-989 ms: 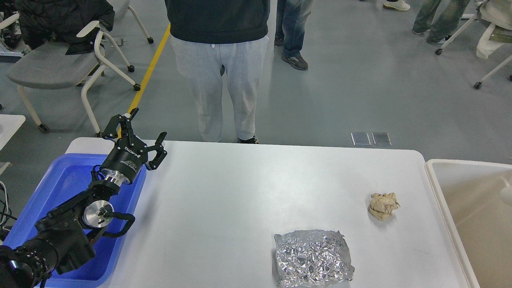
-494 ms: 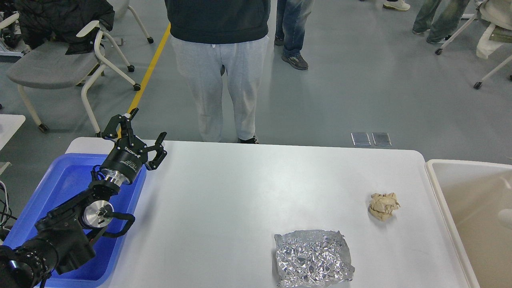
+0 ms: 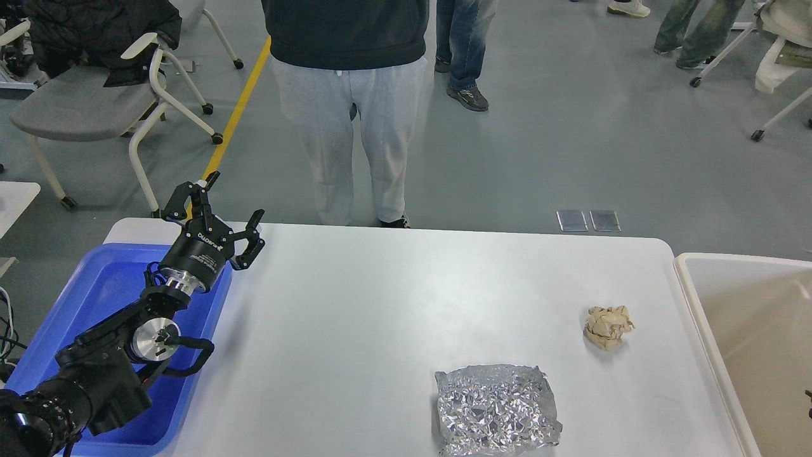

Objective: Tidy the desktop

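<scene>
The white desktop (image 3: 355, 317) fills the middle of the view. On it lie a crumpled sheet of silver foil (image 3: 496, 409) near the front edge and a crumpled beige paper ball (image 3: 608, 326) at the right. My left gripper (image 3: 235, 197) is open and empty, held above the desktop's far left corner, by the blue tray's (image 3: 95, 285) far right corner. Only a small dark part (image 3: 809, 395) shows at the right edge over the beige tub (image 3: 704, 330); whether it is my right gripper's tip is unclear.
A person in grey trousers (image 3: 349, 127) stands right behind the desktop's far edge. A grey chair (image 3: 95, 101) stands at the far left on the floor. More people and chairs are at the far right.
A pale blurred thing at the right edge over the beige tub moved down and is gone from view. My left arm, the foil and the paper ball have not moved.
</scene>
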Controlling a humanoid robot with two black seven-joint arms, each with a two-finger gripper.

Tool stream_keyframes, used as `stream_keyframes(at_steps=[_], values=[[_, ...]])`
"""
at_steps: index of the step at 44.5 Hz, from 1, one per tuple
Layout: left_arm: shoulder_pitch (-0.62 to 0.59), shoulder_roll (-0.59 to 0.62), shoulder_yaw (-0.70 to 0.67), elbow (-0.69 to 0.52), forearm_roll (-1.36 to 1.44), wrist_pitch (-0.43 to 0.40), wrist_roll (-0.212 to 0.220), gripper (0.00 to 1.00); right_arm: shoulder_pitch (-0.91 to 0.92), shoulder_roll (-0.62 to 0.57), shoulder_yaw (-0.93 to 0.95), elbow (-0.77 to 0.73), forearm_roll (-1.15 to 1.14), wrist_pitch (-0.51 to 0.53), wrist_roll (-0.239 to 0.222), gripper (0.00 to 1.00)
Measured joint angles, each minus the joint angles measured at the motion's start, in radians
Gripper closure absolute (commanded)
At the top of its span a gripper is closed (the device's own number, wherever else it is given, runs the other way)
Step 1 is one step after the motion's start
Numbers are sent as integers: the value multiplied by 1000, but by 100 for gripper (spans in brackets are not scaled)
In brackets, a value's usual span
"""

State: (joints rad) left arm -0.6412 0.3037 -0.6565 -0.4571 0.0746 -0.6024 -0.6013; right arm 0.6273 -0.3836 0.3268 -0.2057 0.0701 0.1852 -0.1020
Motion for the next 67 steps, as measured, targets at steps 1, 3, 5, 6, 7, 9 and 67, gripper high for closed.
stream_keyframes(at_steps=[1,3,5,6,7,9,67], values=[[0,0,0,0,0,0,0,0,1,0,0,2,0,0,0,0],[0,0,0,0,0,0,0,0,4,0,2,7,-1,0,1,0],[0,0,0,0,0,0,0,0,8,0,5,9,-1,-1,1,0],[0,0,0,0,0,1,0,0,11,0,7,10,0,0,2,0],[0,0,0,0,0,1,0,0,17,-1,10,12,1,0,2,0],[0,0,0,0,0,1,0,0,28,-3,15,13,3,1,2,0],[0,0,0,0,-1,3,-2,0,173,19,541,858,158,90,3,0]])
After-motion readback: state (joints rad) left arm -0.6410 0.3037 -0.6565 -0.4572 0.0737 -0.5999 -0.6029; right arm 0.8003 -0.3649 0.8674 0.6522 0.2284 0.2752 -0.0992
